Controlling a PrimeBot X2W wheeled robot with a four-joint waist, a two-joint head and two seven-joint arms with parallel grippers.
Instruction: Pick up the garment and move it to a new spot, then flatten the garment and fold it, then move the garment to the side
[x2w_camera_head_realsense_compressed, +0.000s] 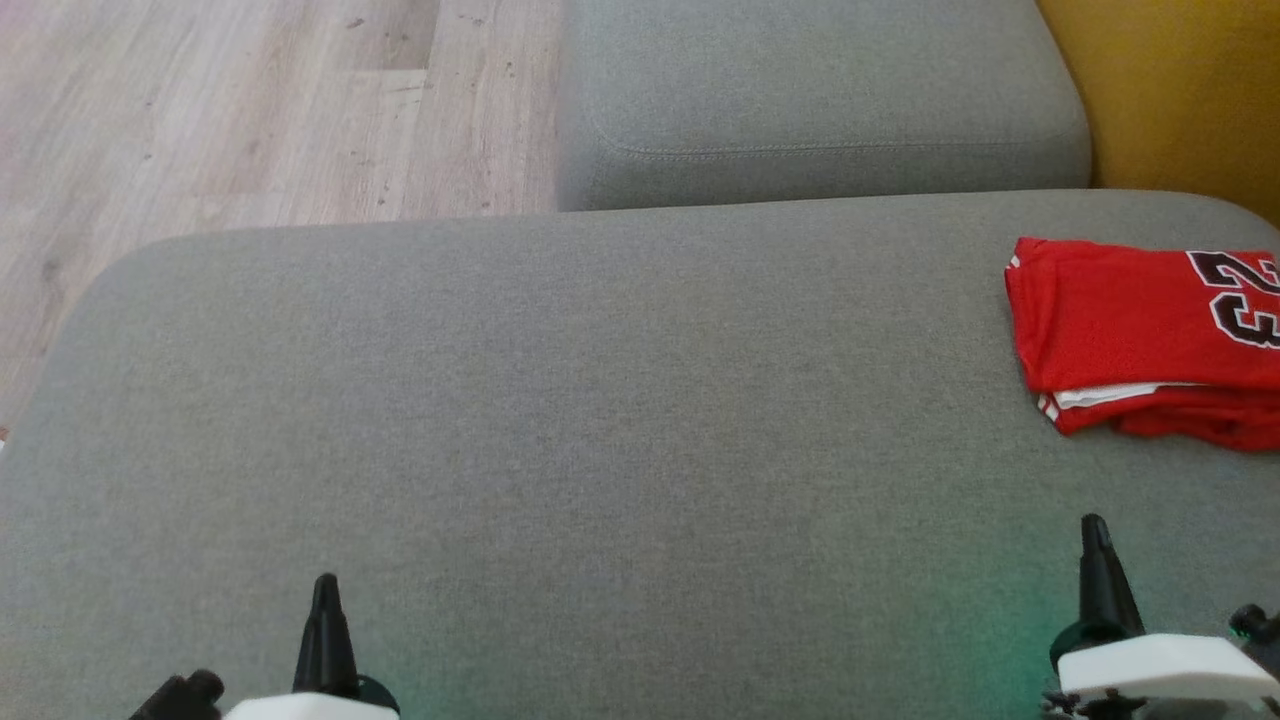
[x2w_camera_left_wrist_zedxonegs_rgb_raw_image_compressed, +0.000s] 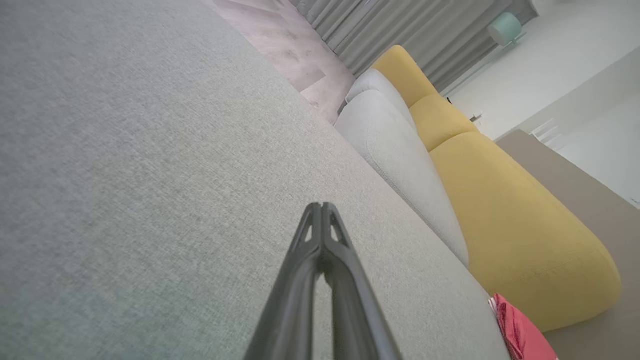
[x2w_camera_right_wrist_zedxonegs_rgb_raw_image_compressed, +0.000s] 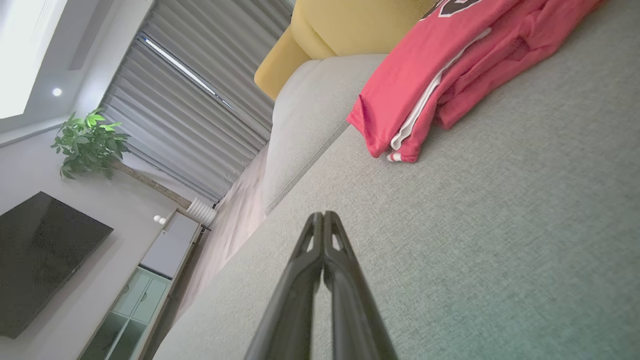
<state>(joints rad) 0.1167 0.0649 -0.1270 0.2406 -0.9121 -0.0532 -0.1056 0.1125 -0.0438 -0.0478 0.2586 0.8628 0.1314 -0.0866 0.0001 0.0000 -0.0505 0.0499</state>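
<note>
The garment (x2w_camera_head_realsense_compressed: 1140, 335) is a red jersey with dark numerals and white trim, lying folded at the far right of the grey cushion (x2w_camera_head_realsense_compressed: 600, 420). The right wrist view shows the garment (x2w_camera_right_wrist_zedxonegs_rgb_raw_image_compressed: 450, 75) ahead and to the right, and a corner of the garment (x2w_camera_left_wrist_zedxonegs_rgb_raw_image_compressed: 520, 330) sits low right in the left wrist view. My left gripper (x2w_camera_head_realsense_compressed: 325, 585) is shut at the lower left, empty, over bare cushion. Down at the lower right, my right gripper (x2w_camera_head_realsense_compressed: 1093, 525) is shut and empty too, short of the garment. In each wrist view the fingertips meet: left gripper (x2w_camera_left_wrist_zedxonegs_rgb_raw_image_compressed: 322, 206), right gripper (x2w_camera_right_wrist_zedxonegs_rgb_raw_image_compressed: 322, 215).
A second grey cushion (x2w_camera_head_realsense_compressed: 820, 100) lies beyond the one in front, with a yellow cushion (x2w_camera_head_realsense_compressed: 1180, 90) at the far right. Wooden floor (x2w_camera_head_realsense_compressed: 250, 110) runs past the cushion's left edge. The right wrist view takes in a plant (x2w_camera_right_wrist_zedxonegs_rgb_raw_image_compressed: 87, 145), a dark screen (x2w_camera_right_wrist_zedxonegs_rgb_raw_image_compressed: 40, 255) and a cabinet (x2w_camera_right_wrist_zedxonegs_rgb_raw_image_compressed: 145, 290).
</note>
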